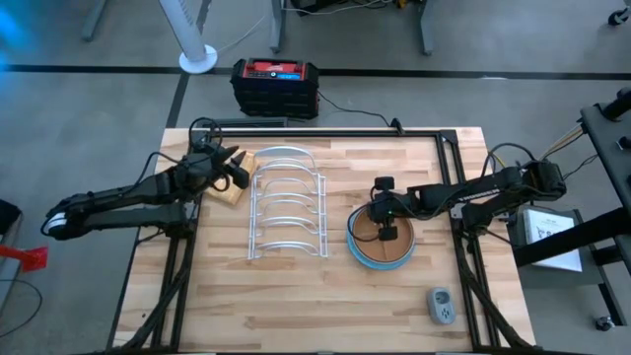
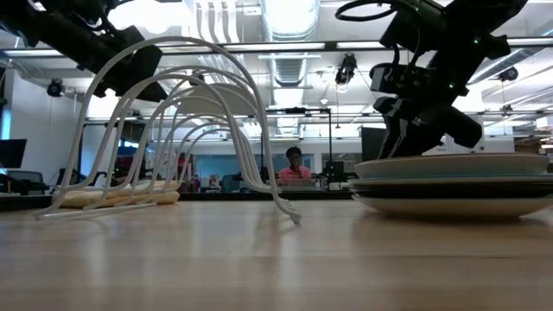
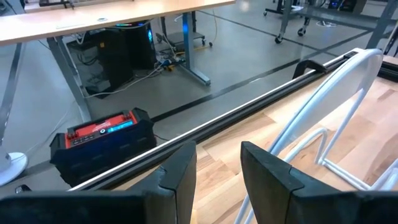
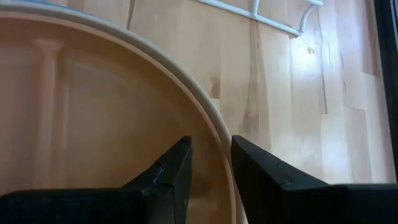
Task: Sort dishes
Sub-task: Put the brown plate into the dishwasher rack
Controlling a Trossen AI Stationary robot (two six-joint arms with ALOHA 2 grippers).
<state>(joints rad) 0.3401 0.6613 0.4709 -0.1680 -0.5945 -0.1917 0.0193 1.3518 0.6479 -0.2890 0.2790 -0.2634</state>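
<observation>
1. Plates [image 1: 381, 240] sat in one stack on the table right of the empty white wire rack [image 1: 286, 202], the brown divided one on top; the right gripper [image 1: 385, 223] hung over that stack, likely to take the top plate first, while the left gripper [image 1: 231, 170] waited by the rack's far side
2. Low view: the stack [image 2: 453, 182] lay flat, the right gripper [image 2: 406, 130] reaching down at its rim
3. Left wrist view: its fingers [image 3: 176, 176] stood apart, empty
4. Right wrist view: fingers [image 4: 172, 174] straddled the brown plate's rim [image 4: 214, 134], parted, not visibly pinching
</observation>
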